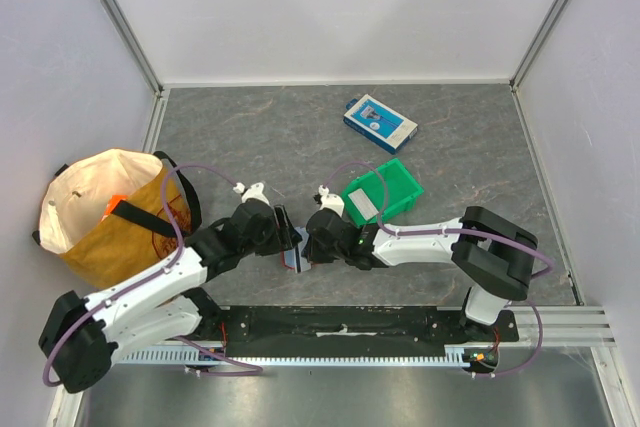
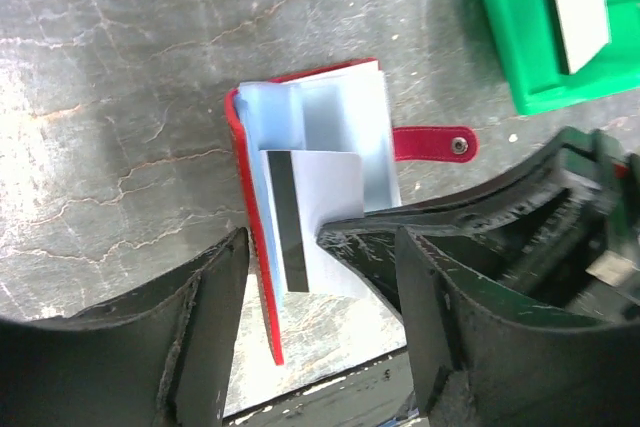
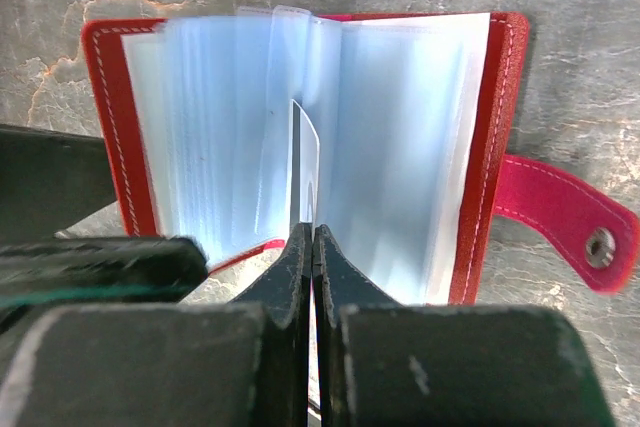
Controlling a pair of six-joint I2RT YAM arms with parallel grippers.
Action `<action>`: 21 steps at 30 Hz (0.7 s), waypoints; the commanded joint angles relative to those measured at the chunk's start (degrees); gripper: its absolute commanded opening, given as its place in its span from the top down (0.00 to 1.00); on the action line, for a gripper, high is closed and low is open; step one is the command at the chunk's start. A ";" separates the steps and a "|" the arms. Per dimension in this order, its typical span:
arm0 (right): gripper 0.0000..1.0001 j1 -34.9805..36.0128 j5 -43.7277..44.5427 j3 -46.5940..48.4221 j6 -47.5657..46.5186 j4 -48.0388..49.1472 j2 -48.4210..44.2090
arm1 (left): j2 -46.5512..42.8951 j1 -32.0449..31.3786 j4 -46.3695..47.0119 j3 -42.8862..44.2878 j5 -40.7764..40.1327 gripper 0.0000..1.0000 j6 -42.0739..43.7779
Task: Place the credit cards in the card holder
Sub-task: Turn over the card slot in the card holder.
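Note:
The red card holder [image 3: 500,147] lies open on the table, its clear inner sleeves fanned up; it also shows in the left wrist view [image 2: 235,137] and the top view [image 1: 293,259]. My right gripper [image 3: 312,237] is shut on a light blue credit card [image 2: 335,197] with a black stripe. The card's far end sits among the sleeves; it is edge-on in the right wrist view [image 3: 303,157]. My left gripper [image 2: 320,347] is open, with the holder's near red edge between its fingers [image 2: 200,337], not touching. Another pale card [image 1: 365,204] lies in the green bin.
The green plastic bin [image 1: 395,187] stands just behind the right gripper; it also shows in the left wrist view [image 2: 510,47]. A blue-and-white box [image 1: 380,123] lies further back. A tan tote bag [image 1: 105,217] stands at the left. Walls enclose the table.

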 commanded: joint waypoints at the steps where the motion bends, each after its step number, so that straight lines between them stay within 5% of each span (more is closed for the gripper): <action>1: 1.00 0.44 0.77 -0.91 -1.63 -6.47 3.10 | -4.33 -0.31 0.77 1.71 -1.52 0.30 -0.71; 7: 1.00 0.44 0.86 -0.82 -1.80 -6.21 2.75 | -1.01 -0.31 0.79 3.89 -1.87 0.28 0.17; 11: 1.00 0.44 0.86 -0.91 -1.89 -6.20 2.57 | 1.90 -0.31 -4.14 5.31 -2.75 0.35 0.70; 19: 1.00 0.36 1.91 -1.61 -1.45 -6.29 0.38 | -3.55 -0.39 -7.74 0.57 -6.09 0.92 -0.54; 21: 1.00 0.36 2.70 -1.96 -1.54 -6.29 -1.02 | -3.46 -0.31 -8.36 -0.40 -6.09 0.98 -0.45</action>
